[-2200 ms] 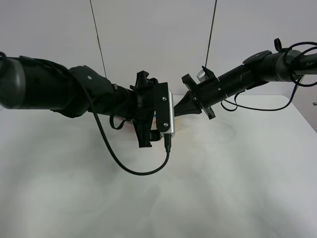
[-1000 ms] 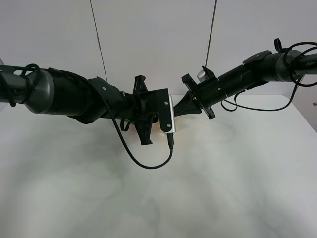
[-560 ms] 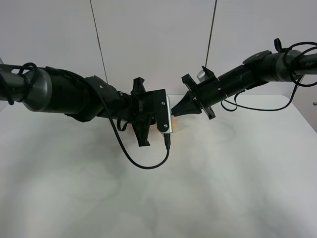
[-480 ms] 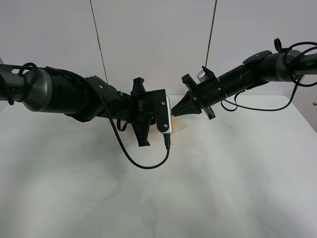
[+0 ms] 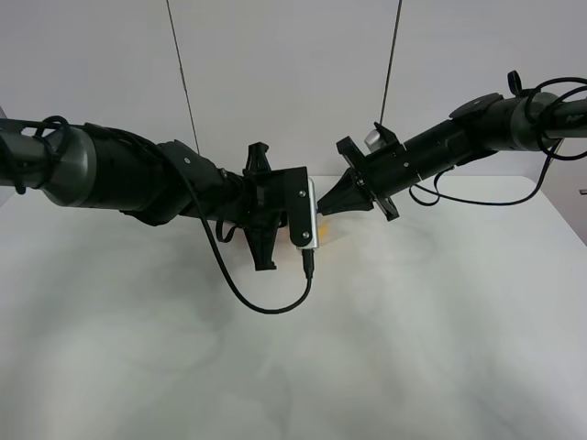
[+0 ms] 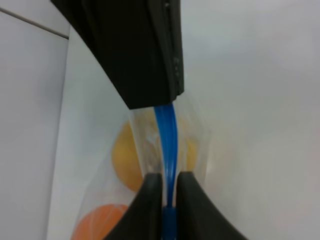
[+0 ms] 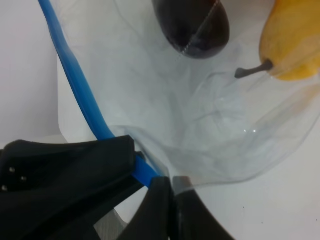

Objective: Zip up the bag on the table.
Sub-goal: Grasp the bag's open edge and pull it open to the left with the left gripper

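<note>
The exterior high camera looks down on the table (image 5: 413,367) from the near side. Both wrist cameras view the bag (image 7: 200,115) close up, sharing its blue zipper strip (image 6: 167,135).

Since the first picture, we see the left arm (image 5: 156,183) drawn back from the camera, its grey upper link now showing at the left edge. Over the last second the left gripper (image 5: 264,258) has edged leftward, its cable (image 5: 257,307) loop shifting along, and the bag (image 5: 327,240) now peeks out yellow beside the wrist camera (image 5: 308,215).
</note>
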`<state>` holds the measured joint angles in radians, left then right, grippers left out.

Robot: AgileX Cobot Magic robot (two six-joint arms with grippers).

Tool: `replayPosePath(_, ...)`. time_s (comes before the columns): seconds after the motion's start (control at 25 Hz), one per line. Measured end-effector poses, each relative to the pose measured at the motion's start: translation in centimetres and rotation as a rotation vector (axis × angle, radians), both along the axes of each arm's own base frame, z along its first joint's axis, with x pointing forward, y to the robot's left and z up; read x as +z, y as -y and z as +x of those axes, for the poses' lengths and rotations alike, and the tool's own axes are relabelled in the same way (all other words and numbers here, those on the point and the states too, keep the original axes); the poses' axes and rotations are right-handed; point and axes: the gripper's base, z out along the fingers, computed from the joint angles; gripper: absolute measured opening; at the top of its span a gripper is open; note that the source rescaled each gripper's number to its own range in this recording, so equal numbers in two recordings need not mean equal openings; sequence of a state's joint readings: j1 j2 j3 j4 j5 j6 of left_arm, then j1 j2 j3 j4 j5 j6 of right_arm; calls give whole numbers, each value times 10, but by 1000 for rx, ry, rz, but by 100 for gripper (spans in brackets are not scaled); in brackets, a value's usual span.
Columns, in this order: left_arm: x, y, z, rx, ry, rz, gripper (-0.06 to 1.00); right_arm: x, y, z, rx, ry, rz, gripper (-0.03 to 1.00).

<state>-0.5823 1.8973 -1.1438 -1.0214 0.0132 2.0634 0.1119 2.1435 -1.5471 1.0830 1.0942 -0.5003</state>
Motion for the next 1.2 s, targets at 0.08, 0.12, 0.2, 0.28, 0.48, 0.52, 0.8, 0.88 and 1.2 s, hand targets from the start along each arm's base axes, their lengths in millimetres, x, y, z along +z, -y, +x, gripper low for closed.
replayPosePath(0.08, 0, -1, 1, -4, 19, 16, 1, 0, 0, 0, 0, 0, 0, 0)
replayPosePath(0.12, 1, -1, 2, -5, 31, 25, 1, 0, 0, 0, -2, -2, 1, 0)
replayPosePath(0.2, 1, -2, 3, -16, 56, 50, 0, 1, 0, 0, -5, -2, 4, 0)
replayPosePath(0.28, 2, -4, 4, -28, 72, 71, 0, 1, 0, 1, -7, 0, 7, 0)
replayPosePath(0.48, 1, -23, 15, 8, 69, 84, 0, 2, -1, 2, -25, 4, 18, 0)
replayPosePath(0.52, 0, -29, 18, 24, 66, 86, 0, 2, -1, 3, -30, 7, 17, 0)
replayPosePath(0.8, -1, -70, 36, 118, 65, 110, 0, 2, -1, 3, -32, 7, 17, 0)
replayPosePath(0.88, -2, -84, 42, 146, 67, 120, 0, 2, -1, 3, -33, 7, 19, 0)
replayPosePath(1.2, -3, -128, 54, 236, 50, 129, 0, 3, -1, 3, -39, 4, 28, 0)
